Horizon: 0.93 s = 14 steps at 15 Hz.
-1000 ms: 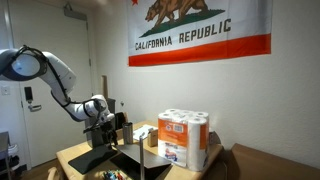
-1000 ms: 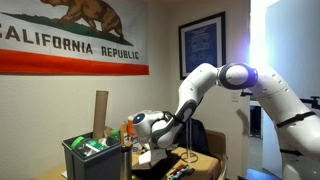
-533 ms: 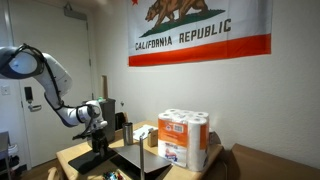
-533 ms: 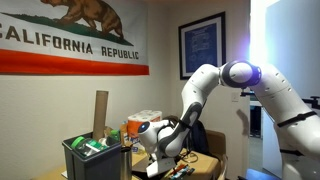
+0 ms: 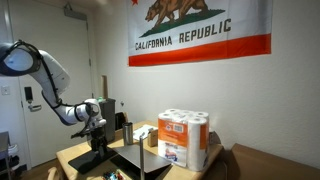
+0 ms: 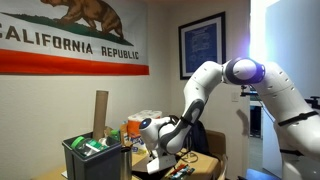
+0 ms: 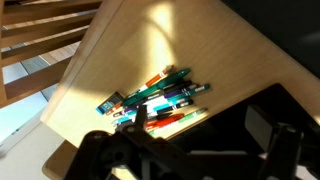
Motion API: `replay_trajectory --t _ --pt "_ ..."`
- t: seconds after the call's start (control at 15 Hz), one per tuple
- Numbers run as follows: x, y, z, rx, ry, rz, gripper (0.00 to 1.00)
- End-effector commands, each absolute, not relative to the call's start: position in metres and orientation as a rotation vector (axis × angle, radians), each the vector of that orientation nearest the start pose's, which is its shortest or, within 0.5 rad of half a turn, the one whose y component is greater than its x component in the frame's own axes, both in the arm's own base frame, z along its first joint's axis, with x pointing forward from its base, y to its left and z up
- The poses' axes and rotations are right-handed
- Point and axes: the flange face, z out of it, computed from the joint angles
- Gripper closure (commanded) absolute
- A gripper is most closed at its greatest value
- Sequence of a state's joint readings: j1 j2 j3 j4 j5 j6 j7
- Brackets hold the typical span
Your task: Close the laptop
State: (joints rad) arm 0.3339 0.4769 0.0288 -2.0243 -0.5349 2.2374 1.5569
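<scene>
The laptop (image 5: pixel 92 157) is a thin dark panel lying low and slightly tilted on the wooden table (image 5: pixel 70 153), left of the paper-roll pack. In the wrist view it is the dark surface (image 7: pixel 235 150) filling the lower right. My gripper (image 5: pixel 97 130) hangs just above the laptop; it also shows in an exterior view (image 6: pixel 155 138). In the wrist view my gripper (image 7: pixel 200 128) shows two dark fingers standing apart with nothing held between them. Whether a finger touches the laptop I cannot tell.
A pile of coloured markers (image 7: pixel 160 95) lies on the table beside the laptop. A second dark flat panel (image 5: pixel 137 163) lies to the right. The paper-roll pack (image 5: pixel 183 138) stands beyond. A tall dark grey box (image 6: pixel 95 158) and a cardboard tube (image 6: pixel 100 112) stand nearby.
My gripper has come down toward the laptop and shifted slightly sideways in the first half second. Since then it has kept moving. The laptop looks unchanged.
</scene>
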Motion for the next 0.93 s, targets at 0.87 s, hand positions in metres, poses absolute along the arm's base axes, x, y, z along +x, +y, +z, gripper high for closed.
replay_trajectory --t 0.87 --pt "0.526 0.210 0.421 -3.081 0.907 -0.217 0.00"
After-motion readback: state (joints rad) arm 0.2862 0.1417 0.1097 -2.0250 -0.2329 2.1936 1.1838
